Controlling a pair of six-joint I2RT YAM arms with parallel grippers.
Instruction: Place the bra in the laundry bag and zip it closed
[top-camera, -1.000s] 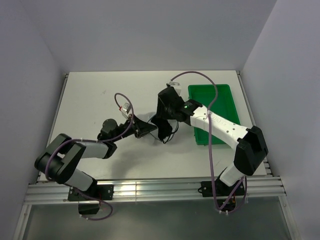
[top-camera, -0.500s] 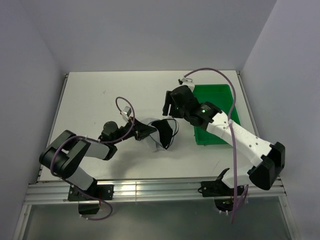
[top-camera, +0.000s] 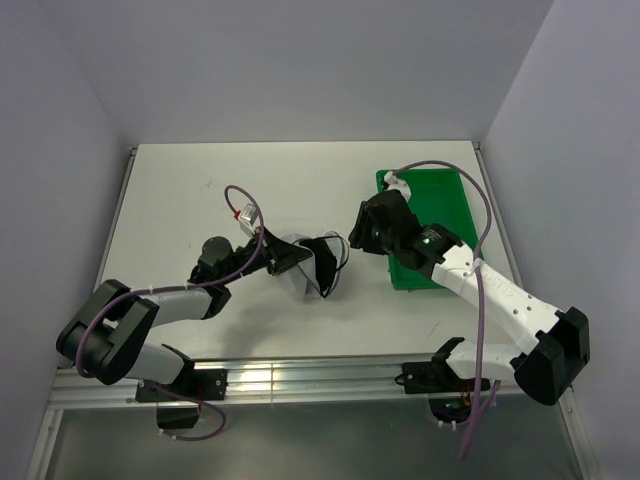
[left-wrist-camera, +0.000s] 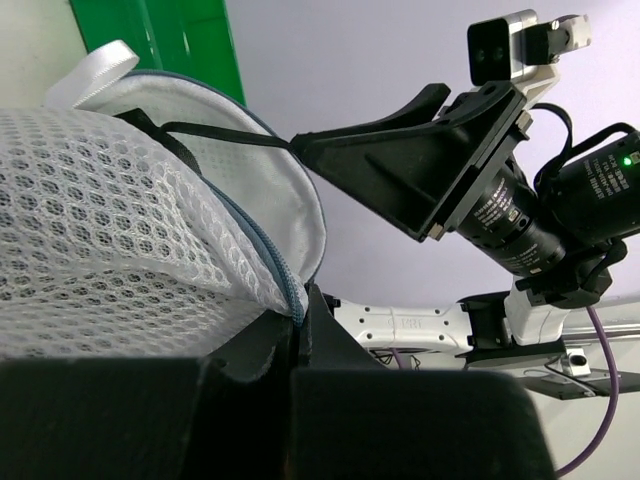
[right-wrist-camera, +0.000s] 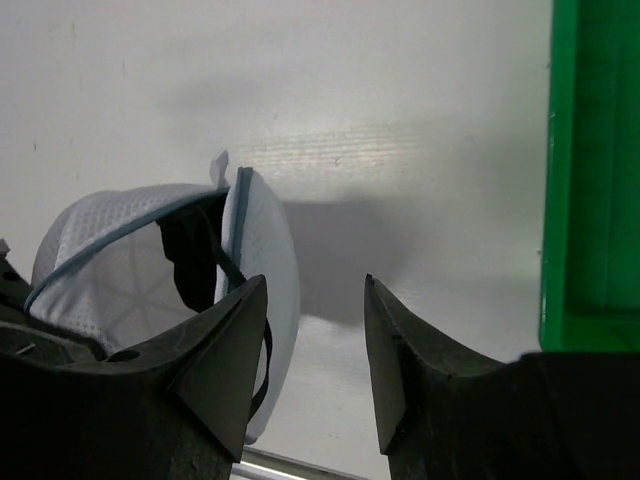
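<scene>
The laundry bag is a pale mesh pouch with a dark zipper rim, held up off the table with its mouth open to the right. My left gripper is shut on its zipper edge. The black bra sits in the bag's mouth, and a thin strap crosses the opening. In the right wrist view the bag and the dark bra lie to the left. My right gripper is open and holds nothing. It hangs a short way right of the bag, apart from it.
A green plastic tray lies at the right of the white table, under the right arm; its wall stands close to the right gripper. Purple cables loop off both arms. Walls enclose the table on three sides.
The right gripper has drawn back to the right, from over the bag's mouth toward the green tray, leaving the bra in the bag. The left gripper kept its hold on the bag.
</scene>
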